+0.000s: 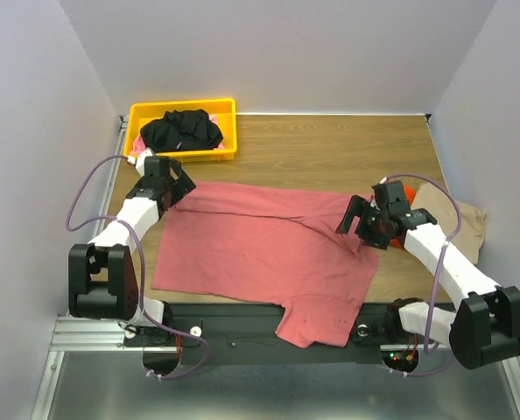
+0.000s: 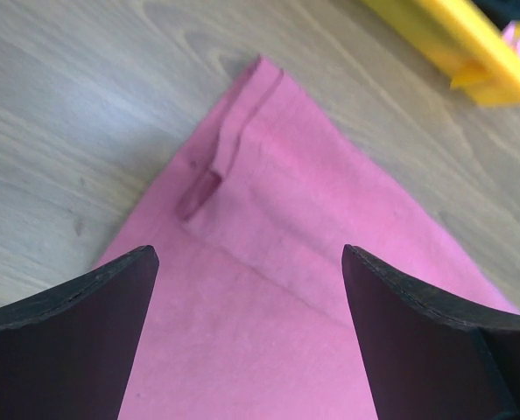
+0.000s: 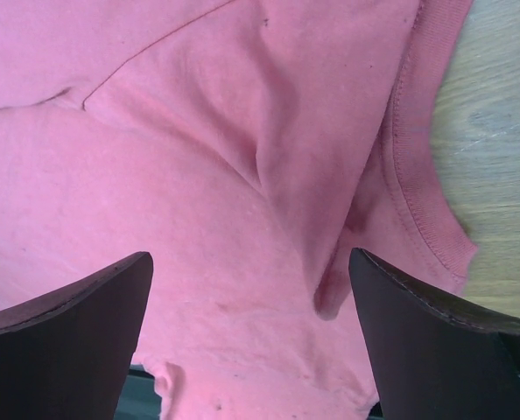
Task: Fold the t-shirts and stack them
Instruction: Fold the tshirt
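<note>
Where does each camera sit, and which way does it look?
Top external: above and behind, looking down on the table; left arm and right arm show.
Left wrist: behind the open left gripper, facing down at a corner of the dusty-red t-shirt and the yellow bin.
Right wrist: behind the open right gripper, facing down at that shirt's stitched edge.
Shared: all see the shirt.
</note>
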